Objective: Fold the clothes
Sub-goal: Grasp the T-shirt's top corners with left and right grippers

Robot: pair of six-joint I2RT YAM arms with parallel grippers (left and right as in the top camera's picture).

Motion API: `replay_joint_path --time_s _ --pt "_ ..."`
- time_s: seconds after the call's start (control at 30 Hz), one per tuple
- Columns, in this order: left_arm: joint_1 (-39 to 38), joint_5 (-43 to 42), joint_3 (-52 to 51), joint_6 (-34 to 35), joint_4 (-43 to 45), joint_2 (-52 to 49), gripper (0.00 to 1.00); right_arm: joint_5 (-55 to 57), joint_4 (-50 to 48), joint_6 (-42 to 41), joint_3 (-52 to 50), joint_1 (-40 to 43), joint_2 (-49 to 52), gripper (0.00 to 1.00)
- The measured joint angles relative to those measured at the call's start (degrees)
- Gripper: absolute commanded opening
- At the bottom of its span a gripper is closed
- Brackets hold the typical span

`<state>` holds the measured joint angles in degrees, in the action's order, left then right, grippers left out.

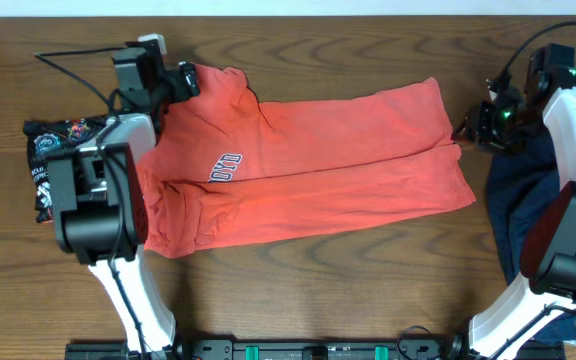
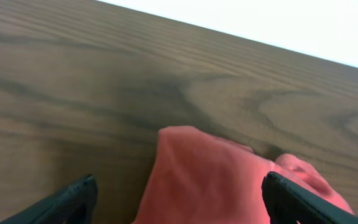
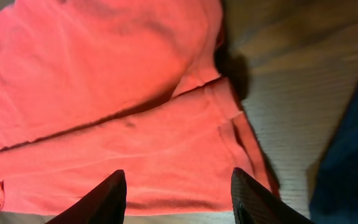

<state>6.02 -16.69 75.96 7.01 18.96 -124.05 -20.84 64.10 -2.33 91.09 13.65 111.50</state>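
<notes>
Red-orange trousers with white lettering lie flat across the middle of the wooden table, waist to the left, leg ends to the right. My left gripper is open at the waist's far corner; the left wrist view shows the red cloth between its fingers. My right gripper is open at the leg ends; the right wrist view shows both legs beyond its fingers. Neither gripper holds the cloth.
A black printed garment lies at the left edge, partly under the left arm. A dark blue garment lies at the right, beside the right arm; it also shows in the right wrist view.
</notes>
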Motion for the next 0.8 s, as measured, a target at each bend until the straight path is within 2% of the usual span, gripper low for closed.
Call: replay_joint_path --time_s 0.13,0.2,0.27,0.3,0.47,0.57,0.8 --pt "-1.11 -0.52 0.00 0.20 1.95 -2.47 0.64 0.00 0.42 -0.07 0.00 -1.31 -0.02 0.50" --pt "-1.68 -0.98 0.00 0.13 1.64 -3.32 0.50 -0.02 0.28 -0.07 0.00 -1.86 -0.02 0.50" --pt "-2.10 -1.31 0.00 0.26 0.96 -3.78 0.19 0.07 -0.26 -0.17 0.00 -2.56 -0.02 0.50" --pt "-2.32 -1.40 0.00 0.17 0.74 -3.89 0.07 0.02 -0.48 -0.20 0.00 -2.73 -0.02 0.50" --pt "-2.27 -2.78 0.00 2.12 0.68 -3.58 0.06 1.90 -1.36 -1.46 0.00 -3.48 -0.02 0.50" --pt "-1.53 -2.99 0.00 5.05 -0.46 -1.84 0.06 5.05 -3.37 -2.40 0.00 -3.78 -0.02 0.53" --pt "-0.20 -4.39 0.11 9.55 -9.27 8.79 0.06 12.33 -13.55 -3.26 0.00 -6.23 -0.02 0.57"
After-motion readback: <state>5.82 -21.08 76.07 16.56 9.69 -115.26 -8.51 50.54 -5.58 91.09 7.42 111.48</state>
